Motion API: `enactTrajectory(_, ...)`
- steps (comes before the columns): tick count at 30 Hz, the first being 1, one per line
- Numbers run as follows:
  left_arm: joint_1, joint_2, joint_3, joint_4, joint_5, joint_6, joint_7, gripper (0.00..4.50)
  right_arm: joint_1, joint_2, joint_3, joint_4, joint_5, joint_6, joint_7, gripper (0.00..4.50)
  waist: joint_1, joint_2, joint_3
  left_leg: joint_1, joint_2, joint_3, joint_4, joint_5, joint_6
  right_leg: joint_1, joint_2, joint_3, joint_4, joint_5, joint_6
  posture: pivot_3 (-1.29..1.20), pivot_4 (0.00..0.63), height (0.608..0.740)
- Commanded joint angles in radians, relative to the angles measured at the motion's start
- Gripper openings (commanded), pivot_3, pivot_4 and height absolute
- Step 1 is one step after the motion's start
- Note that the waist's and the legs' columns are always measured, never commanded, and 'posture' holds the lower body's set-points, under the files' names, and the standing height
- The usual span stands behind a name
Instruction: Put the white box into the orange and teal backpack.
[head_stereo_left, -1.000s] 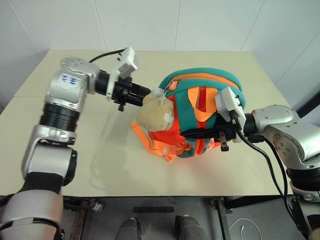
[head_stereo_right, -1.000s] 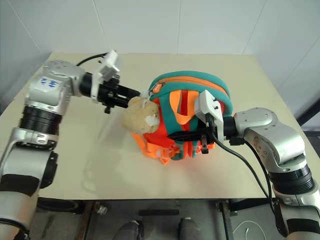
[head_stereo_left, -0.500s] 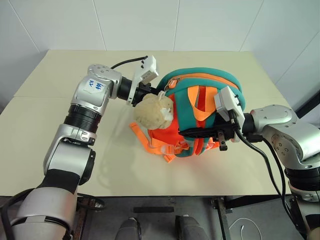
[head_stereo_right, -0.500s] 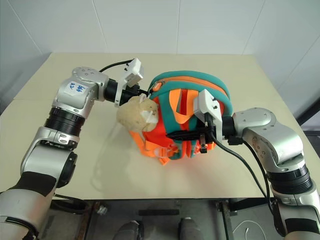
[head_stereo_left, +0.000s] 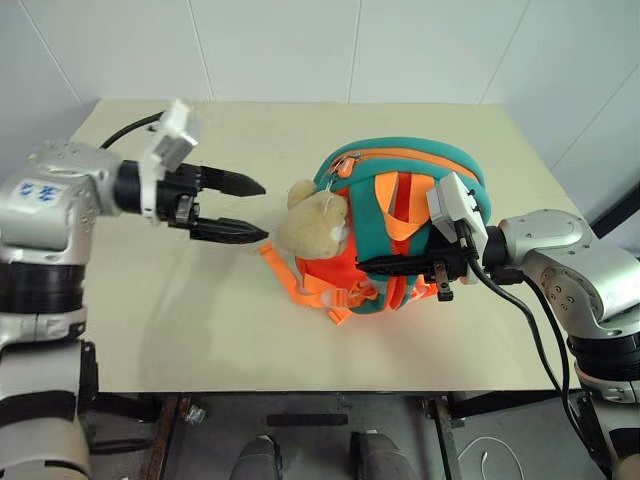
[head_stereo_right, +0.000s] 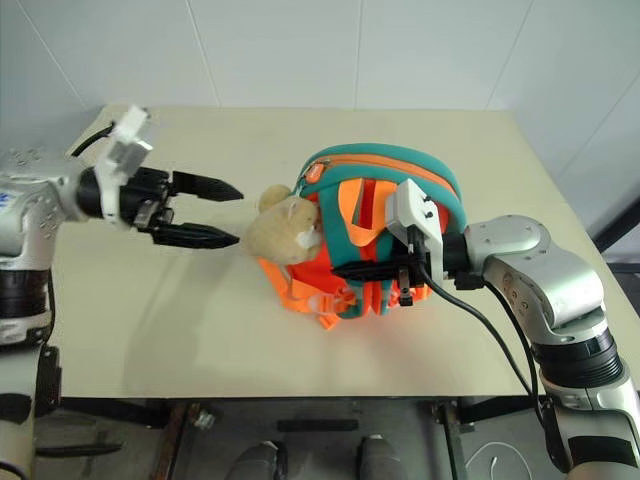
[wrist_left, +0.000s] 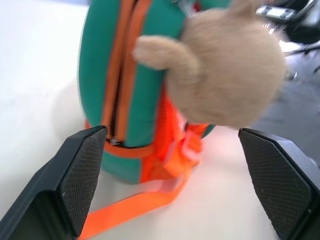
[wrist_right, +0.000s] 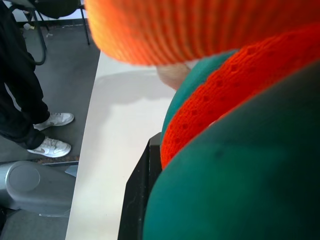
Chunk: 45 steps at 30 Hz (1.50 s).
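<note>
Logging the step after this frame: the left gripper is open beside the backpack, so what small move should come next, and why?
Probably ease the left gripper back toward the backpack zipper. It is open, apart from the bag, the zipper looks shut, and the right gripper is shut on a strap.

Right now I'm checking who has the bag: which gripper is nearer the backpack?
Right. The right gripper is shut on the orange and teal backpack at its straps; the left gripper hangs open, apart, beside the plush toy.
</note>
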<state>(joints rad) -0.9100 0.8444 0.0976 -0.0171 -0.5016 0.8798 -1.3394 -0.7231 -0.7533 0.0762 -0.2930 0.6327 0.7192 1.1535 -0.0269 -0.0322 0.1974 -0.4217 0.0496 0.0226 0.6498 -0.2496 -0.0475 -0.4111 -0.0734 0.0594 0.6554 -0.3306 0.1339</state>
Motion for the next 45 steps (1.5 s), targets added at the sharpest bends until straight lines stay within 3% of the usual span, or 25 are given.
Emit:
enactTrajectory(1,0.031,-0.031,0.055,-0.135,-0.074,0.061,0.111,4.49,-0.024,0.002,-0.007,-0.005,0.001,-0.020,0.012,0.00,0.000,0.000,0.000,0.000,0.000,0.000,0.000,0.000,0.000,0.001,0.000,0.000,0.000,0.000,0.000,0.00,0.150,0.740)
enactTrajectory(9,0.039,-0.227,0.021,-0.220,-0.142,0.096,0.344,4.49,-0.039,0.018,0.002,0.012,-0.019,-0.026,0.022,0.00,-0.003,0.000,0.000,0.001,0.000,-0.001,0.001,0.001,0.000,0.001,0.000,0.000,0.002,0.001,0.001,0.00,0.150,0.740)
enactTrajectory(14,0.029,-0.295,-0.022,-0.202,-0.162,0.130,0.401,3.28,-0.038,0.026,-0.001,0.009,-0.025,-0.027,0.017,0.00,-0.001,0.000,0.000,0.001,-0.001,-0.001,0.002,0.001,-0.001,0.001,0.000,0.000,0.002,0.001,0.001,0.00,0.150,0.740)
enactTrajectory(20,0.008,-0.260,-0.025,-0.186,-0.194,0.164,0.388,1.52,-0.020,0.019,-0.016,-0.013,-0.017,-0.019,0.007,0.00,-0.001,0.000,0.000,0.001,-0.001,-0.001,0.001,0.001,-0.001,0.001,0.000,0.000,0.001,0.001,0.001,0.00,0.150,0.740)
enactTrajectory(25,-0.009,-0.218,-0.019,-0.165,-0.212,0.172,0.370,0.49,-0.007,0.015,-0.024,-0.029,-0.008,-0.012,-0.004,0.00,-0.002,0.000,0.000,0.001,-0.001,-0.001,0.000,0.001,-0.001,0.001,0.000,0.000,0.001,0.001,0.001,0.00,0.150,0.740)
enactTrajectory(31,-0.023,-0.133,0.010,-0.153,-0.249,0.183,0.323,0.15,0.017,0.002,-0.035,-0.055,0.014,-0.001,-0.004,0.00,-0.003,0.000,0.000,0.001,-0.001,-0.001,-0.001,0.001,-0.001,0.001,0.000,0.000,0.000,0.001,0.001,0.00,0.150,0.740)
enactTrajectory(36,-0.045,-0.085,0.022,-0.105,-0.250,0.160,0.308,0.13,0.039,-0.003,-0.041,-0.080,0.038,0.007,0.001,0.00,-0.002,0.000,0.000,0.001,-0.001,-0.001,-0.001,0.001,-0.001,0.001,0.000,0.000,-0.001,0.001,0.001,0.00,0.150,0.740)
enactTrajectory(40,-0.052,0.000,0.013,0.004,-0.192,0.104,0.255,0.13,0.054,0.002,-0.046,-0.106,0.068,0.023,-0.014,0.00,-0.006,0.000,0.000,0.001,0.000,-0.001,-0.001,0.001,-0.001,0.001,0.001,0.000,-0.001,0.001,0.001,0.00,0.150,0.740)
enactTrajectory(45,-0.083,0.035,0.005,0.147,-0.161,0.041,0.209,0.12,0.064,0.000,-0.049,-0.118,0.082,0.028,-0.027,0.00,-0.002,0.000,0.000,0.001,0.000,-0.001,-0.001,0.001,-0.001,0.001,0.001,0.000,-0.001,0.001,0.000,0.00,0.150,0.740)
